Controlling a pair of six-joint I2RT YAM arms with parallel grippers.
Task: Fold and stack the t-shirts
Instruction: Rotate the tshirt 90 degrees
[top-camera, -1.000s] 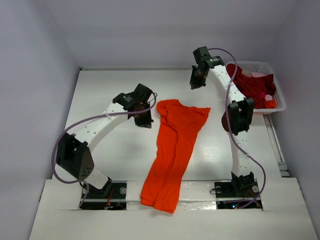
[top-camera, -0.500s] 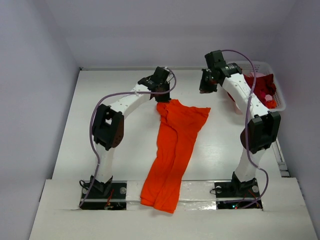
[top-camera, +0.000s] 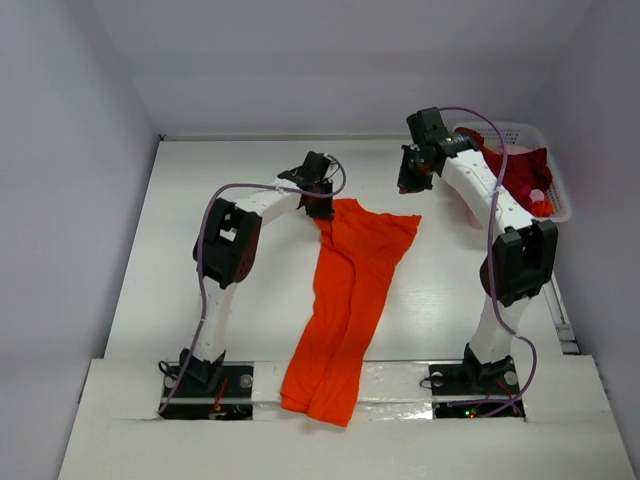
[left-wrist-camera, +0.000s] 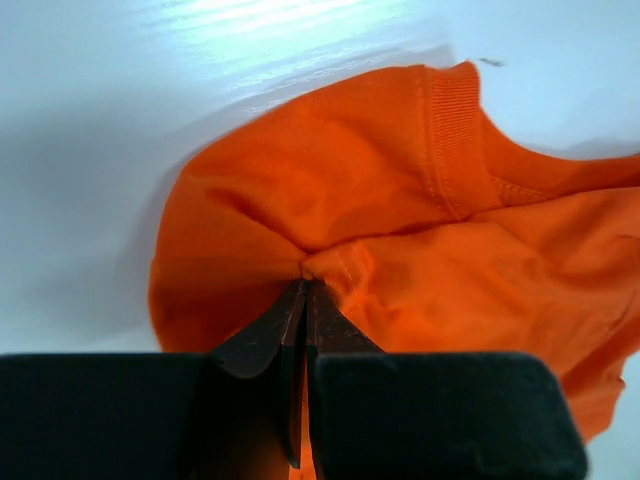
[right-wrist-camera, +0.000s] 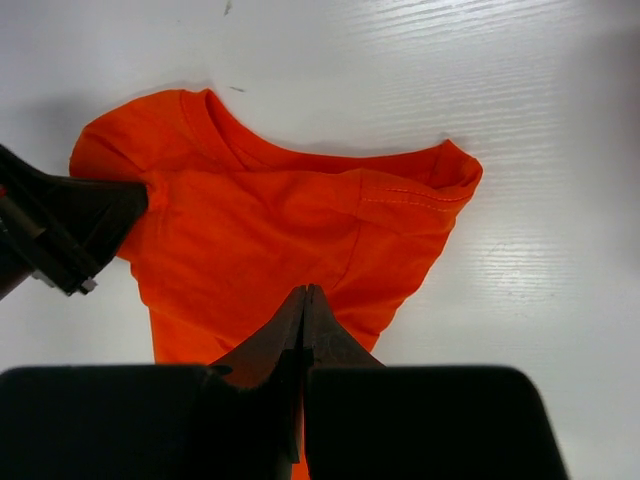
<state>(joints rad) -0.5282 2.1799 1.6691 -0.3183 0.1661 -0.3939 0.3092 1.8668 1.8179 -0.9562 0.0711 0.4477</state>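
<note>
Clearly the left gripper (left-wrist-camera: 305, 287) has its jaws pressed together on a small pucker of the orange shirt (left-wrist-camera: 400, 200), at the shoulder just beside the collar. The rest of the shirt trails away from its tips toward the arm bases, bunched into a long narrow strip. The right gripper (right-wrist-camera: 303, 298) is closed too, with nothing between its jaws. It hangs above the table with the other sleeve below and ahead of it.

The pinch looks thin, so a quick pull could let the cloth slip out, or drag the whole strip sideways instead of spreading it. With closed jaws the right gripper cannot take the sleeve, and coming down like that would only push wrinkles into the cloth. The hem, farthest from both grippers, lies across the near ledge and might snag or slide off when the shoulder is lifted.

The table (top-camera: 172, 241) is white, smooth and glossy, so it likely gives cloth little friction. Pale walls (top-camera: 60, 200) close it in on three sides. Off the right gripper's outer side, a white basket (top-camera: 562, 205) holds red shirts (top-camera: 515, 170).
</note>
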